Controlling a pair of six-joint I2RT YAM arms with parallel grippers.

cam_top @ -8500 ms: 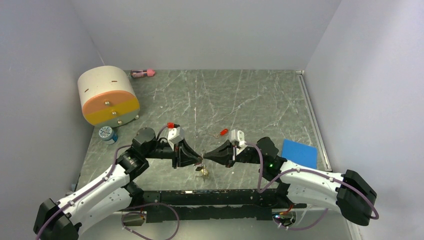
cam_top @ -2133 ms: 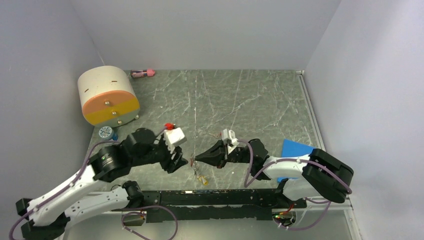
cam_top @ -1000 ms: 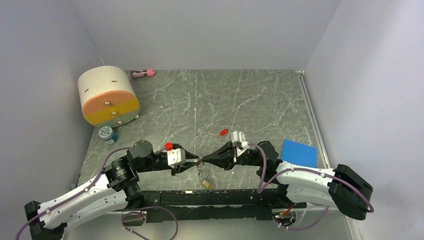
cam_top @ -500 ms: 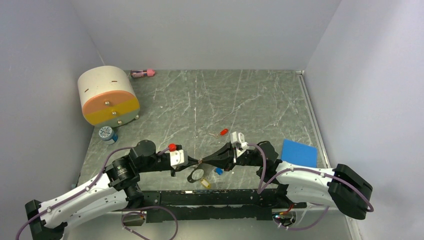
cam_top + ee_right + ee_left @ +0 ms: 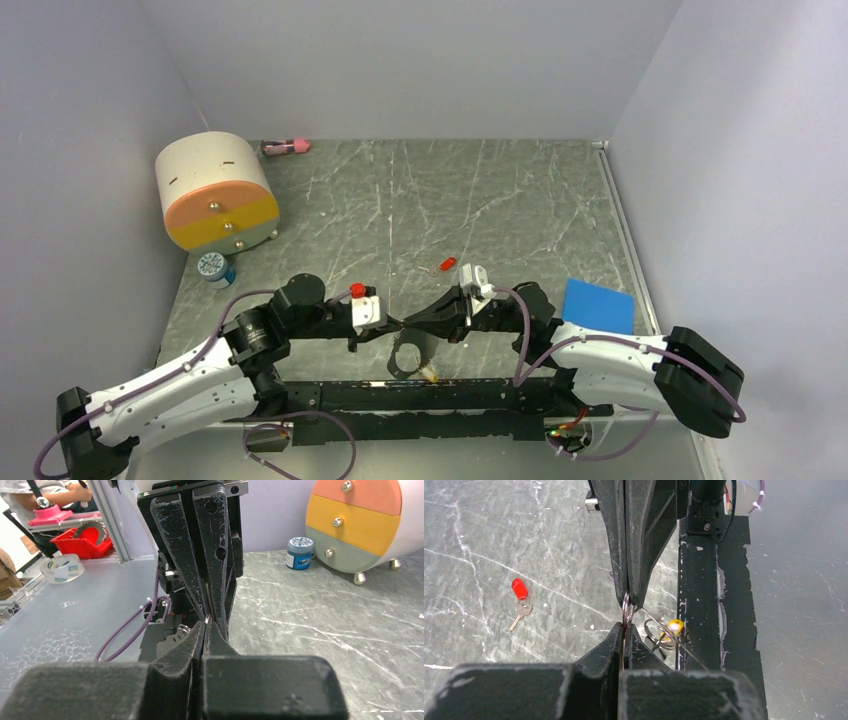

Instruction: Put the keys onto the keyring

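Note:
My left gripper (image 5: 388,325) and right gripper (image 5: 404,323) meet tip to tip over the table's near edge. Both are shut on the keyring's thin wire ring (image 5: 625,611), which also shows in the right wrist view (image 5: 206,618). A dark roundish plate (image 5: 408,354) hangs below them; in the right wrist view it looks pale (image 5: 169,642). A second wire loop carries a yellow-headed key (image 5: 673,626), also seen from the top (image 5: 430,374). One red-headed key (image 5: 447,265) lies loose on the table beyond the grippers, also in the left wrist view (image 5: 519,592). Other keys are hidden.
The cream-and-orange drum (image 5: 215,192) stands back left, with a small blue-capped jar (image 5: 215,268) in front of it. A pink object (image 5: 285,147) lies at the back wall. A blue pad (image 5: 598,305) lies on the right. A black rail (image 5: 470,395) runs under the grippers.
The grippers parted about two seconds ago and have met again on the ring. Since half a second ago the left arm has shifted slightly right, and the hanging plate and yellow key have swung.

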